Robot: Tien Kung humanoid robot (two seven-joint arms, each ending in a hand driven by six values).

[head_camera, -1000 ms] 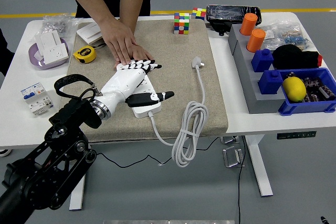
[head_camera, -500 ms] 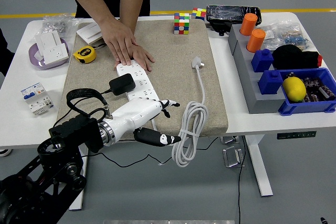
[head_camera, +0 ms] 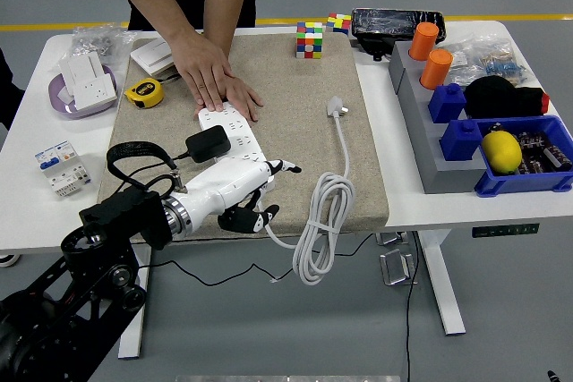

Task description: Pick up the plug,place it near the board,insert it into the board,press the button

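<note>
Black jointed left arm (head_camera: 81,266) ends in a white, black-tipped hand (head_camera: 235,190).

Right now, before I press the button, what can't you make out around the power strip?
Head view only:
- Near end of the power strip, and any button there: covered by the left hand.
- Far end of the strip: under the person's hand.
- Whether the black plug is fully seated: too small to tell.
- Right arm: not in view.

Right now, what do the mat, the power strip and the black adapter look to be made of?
Mat: beige woven fabric or felt, judging by its matte, grainy surface. Power strip: white hard plastic, smooth with a slight sheen. Adapter: black moulded plastic, probably matte.
</note>
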